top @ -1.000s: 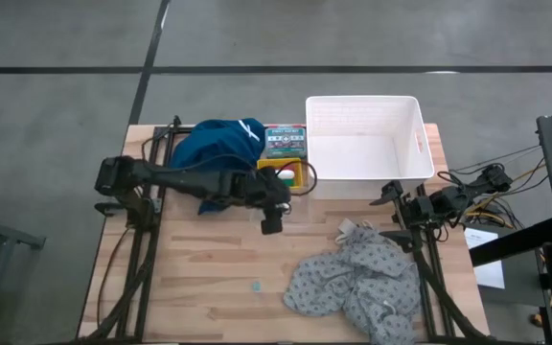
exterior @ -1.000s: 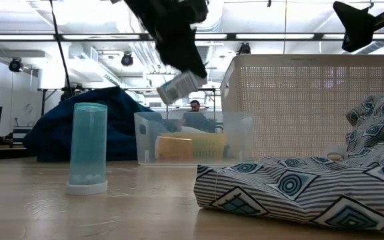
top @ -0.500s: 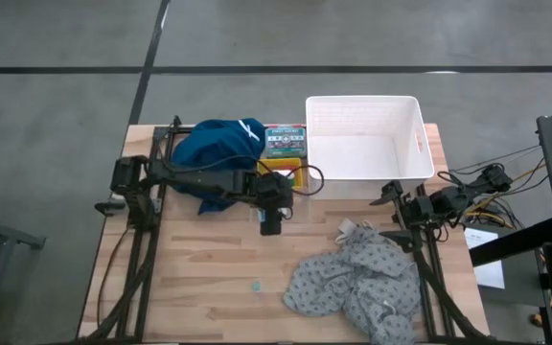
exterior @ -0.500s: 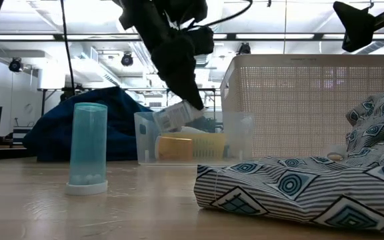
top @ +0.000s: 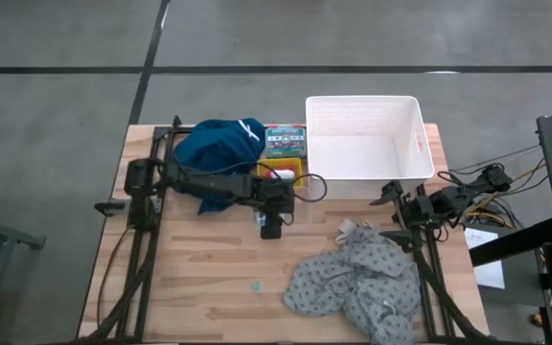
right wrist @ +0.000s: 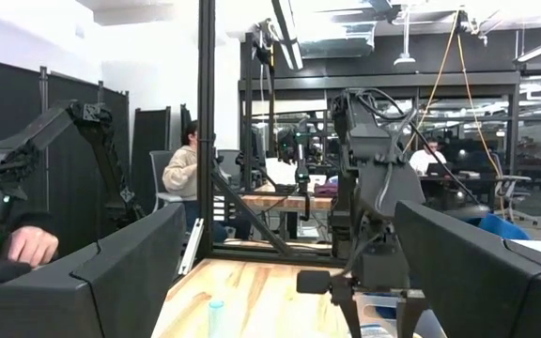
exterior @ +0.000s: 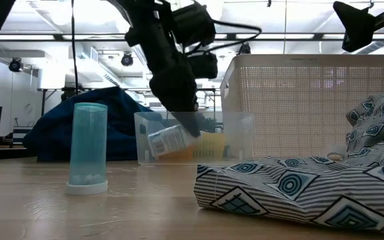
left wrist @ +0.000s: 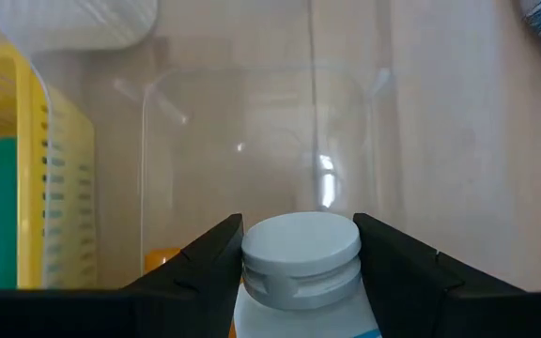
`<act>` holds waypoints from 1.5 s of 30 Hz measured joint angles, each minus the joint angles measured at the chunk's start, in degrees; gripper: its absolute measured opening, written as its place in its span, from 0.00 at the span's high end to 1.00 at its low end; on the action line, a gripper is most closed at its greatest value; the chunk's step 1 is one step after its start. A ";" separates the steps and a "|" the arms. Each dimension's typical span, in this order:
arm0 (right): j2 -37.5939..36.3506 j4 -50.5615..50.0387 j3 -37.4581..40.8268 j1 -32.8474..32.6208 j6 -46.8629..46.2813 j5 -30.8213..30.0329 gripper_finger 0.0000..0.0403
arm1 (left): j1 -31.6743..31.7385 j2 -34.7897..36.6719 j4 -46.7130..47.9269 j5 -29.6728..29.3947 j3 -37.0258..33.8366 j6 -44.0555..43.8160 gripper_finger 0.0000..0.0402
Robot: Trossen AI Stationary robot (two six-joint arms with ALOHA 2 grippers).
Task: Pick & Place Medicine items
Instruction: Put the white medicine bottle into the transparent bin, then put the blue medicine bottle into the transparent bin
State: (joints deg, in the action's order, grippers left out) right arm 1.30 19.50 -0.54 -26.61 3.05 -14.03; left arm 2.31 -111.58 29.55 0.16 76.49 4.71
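Both left pincer (left wrist: 299, 272) fingers grip bottle (left wrist: 301, 258), angled downward

White-and-blue bottle (left wrist: 301, 272) body cut off below its cap, between tool fingers (left wrist: 195, 272).

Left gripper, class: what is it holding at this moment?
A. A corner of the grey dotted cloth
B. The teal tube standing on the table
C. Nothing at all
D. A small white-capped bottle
D: in the left wrist view the left gripper has a finger on each side of the white-capped bottle, and the low view shows that bottle held tilted at the clear container.
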 joint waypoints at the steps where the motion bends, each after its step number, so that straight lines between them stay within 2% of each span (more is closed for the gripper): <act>1: 0.00 -0.01 0.00 0.00 0.00 0.01 0.06 | 0.00 -0.16 0.07 -0.01 0.00 0.00 0.52; 12: -0.02 -0.01 -0.02 0.00 0.00 -0.01 0.06 | 0.00 -0.73 -0.19 -0.07 0.00 -0.22 0.49; 36: -0.02 -0.01 0.00 0.02 0.00 -0.01 0.06 | -0.02 -0.73 -1.04 -0.07 0.00 -1.79 0.25; 45: -0.02 -0.01 -0.01 0.01 0.00 0.01 0.06 | -0.02 -0.73 -1.02 -0.09 0.02 -1.81 0.23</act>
State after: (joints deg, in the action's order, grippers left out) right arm 1.28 19.49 -0.55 -26.60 3.05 -14.02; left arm 2.28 -112.31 28.53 0.08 76.50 2.90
